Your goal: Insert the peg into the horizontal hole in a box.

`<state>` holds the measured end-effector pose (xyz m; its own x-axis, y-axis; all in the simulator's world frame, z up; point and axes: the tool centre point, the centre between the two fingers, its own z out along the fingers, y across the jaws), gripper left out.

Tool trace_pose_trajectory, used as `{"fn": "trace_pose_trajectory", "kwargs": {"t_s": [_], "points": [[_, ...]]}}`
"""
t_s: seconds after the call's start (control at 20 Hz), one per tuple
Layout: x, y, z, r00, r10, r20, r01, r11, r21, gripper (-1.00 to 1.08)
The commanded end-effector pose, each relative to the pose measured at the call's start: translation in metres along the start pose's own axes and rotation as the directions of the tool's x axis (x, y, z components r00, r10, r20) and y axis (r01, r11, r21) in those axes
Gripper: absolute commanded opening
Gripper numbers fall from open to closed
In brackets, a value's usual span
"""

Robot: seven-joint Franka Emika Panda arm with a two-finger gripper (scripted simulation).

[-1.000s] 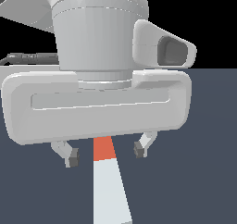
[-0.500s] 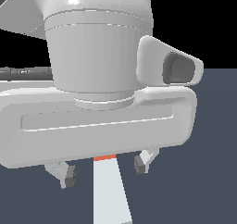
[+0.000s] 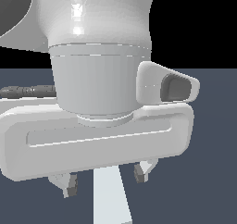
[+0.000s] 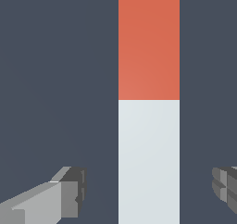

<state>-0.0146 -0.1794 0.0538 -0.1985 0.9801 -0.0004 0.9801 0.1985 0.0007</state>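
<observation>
Exterior view, arm: the Panda's hand body fills most of the frame, low over the dark surface (image 3: 208, 190).
Exterior view, fingers: the gripper (image 3: 105, 181) shows two short dark-tipped fingers (image 3: 71, 187) standing apart, one on each side of the peg, touching nothing.
Exterior view, peg: the peg (image 3: 110, 197) lies flat on the surface, its pale length running out from under the hand toward the camera; the orange-red end is hidden behind the hand.
Exterior view, box and hole: neither is in sight here.

Wrist view, peg: the peg (image 4: 148, 158) runs straight through the frame, and the colour changes from pale grey-white to orange-red partway along.
Wrist view, fingers: one finger (image 4: 69, 190) sits to one side of the pale section and the other at the opposite edge, both clear of the bar, so the gripper (image 4: 148, 187) is spread wide and empty.
Wrist view, alignment: the bar sits between the two pads, about midway.

Handling, stiffness: it looks rigid and straight, so it should not flex when lifted.
Handling, weight: slim, probably light, but long enough to tip if held near an end.
Handling, grip: flat parallel sides suit the pads; smooth faces may slip or twist.
Handling, where to hold: across the pale section, leaving the leading end free for the hole.
</observation>
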Motion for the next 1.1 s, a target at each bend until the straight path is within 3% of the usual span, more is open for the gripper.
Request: {"fn": "trace_pose_trajectory", "kwargs": {"t_s": [0.0,0.4,0.45,1.05], "points": [[0.001,-0.001,0.013,1.000,0.000,0.000,0.000,1.000,0.001,1.00],[0.000,0.000,0.033,1.000,0.000,0.000,0.000,1.000,0.001,1.00],[0.000,0.000,0.033,1.000,0.000,0.000,0.000,1.000,0.001,-1.00],[0.002,0.000,0.033,1.000,0.001,-0.001,-0.001,1.000,0.001,-1.00]]}}
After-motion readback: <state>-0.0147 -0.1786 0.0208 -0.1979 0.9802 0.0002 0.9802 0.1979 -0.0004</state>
